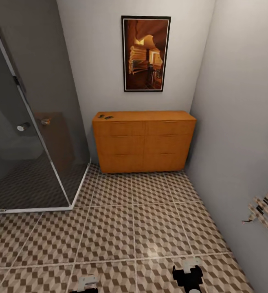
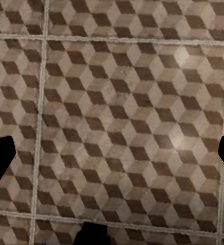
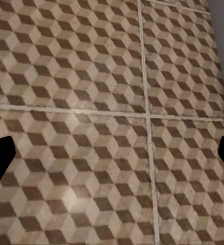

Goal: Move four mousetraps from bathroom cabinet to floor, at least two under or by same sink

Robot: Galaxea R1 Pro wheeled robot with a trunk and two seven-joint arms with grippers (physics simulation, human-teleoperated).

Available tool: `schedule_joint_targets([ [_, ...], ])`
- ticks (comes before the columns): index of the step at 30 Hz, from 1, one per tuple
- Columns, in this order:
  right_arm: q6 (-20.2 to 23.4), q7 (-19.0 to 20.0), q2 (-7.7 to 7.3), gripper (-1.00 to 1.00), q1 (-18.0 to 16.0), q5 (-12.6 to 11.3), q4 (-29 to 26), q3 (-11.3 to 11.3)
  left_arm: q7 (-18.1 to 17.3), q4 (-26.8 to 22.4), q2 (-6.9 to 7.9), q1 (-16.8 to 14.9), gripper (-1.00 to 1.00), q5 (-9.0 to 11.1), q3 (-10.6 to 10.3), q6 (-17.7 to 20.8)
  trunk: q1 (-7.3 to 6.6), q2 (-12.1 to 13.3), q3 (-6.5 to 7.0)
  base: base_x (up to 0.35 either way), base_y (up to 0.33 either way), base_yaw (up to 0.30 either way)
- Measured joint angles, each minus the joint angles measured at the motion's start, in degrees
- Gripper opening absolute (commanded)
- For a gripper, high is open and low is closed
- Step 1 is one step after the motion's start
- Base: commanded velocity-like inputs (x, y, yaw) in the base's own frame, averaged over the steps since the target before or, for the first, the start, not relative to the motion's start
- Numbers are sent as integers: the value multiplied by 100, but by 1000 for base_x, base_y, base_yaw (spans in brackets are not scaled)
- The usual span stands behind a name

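Head view: mousetraps point(image 1: 104, 116), tiny flat wooden pieces I judge light and stiff, lie on the cabinet point(image 1: 144, 140) top's left end; I would pinch each across its edges. Both grippers hang open, empty, over bathroom floor point(image 1: 121, 228).

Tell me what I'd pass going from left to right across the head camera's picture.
Dark glass shower enclosure → orange-brown wooden cabinet with small dark mousetraps on its left top, framed picture above → plain grey wall → pale metal rack.
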Motion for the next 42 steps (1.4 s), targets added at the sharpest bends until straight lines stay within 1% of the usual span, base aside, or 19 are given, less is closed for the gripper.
schedule_joint_targets([
  [16, 0, 0, 0, 100, 0, 0, 0, 0, 0, 0, 0, 0, 100, 0, 0, 0, 0, 0, 0, 337, 80, 0],
  [42, 36, 4, -6, 100, 0, -16, 1, 0, 0, -1, -1, 0, 100, -4, 0, 1, 0, 0, 0, 337, 4, 0],
])
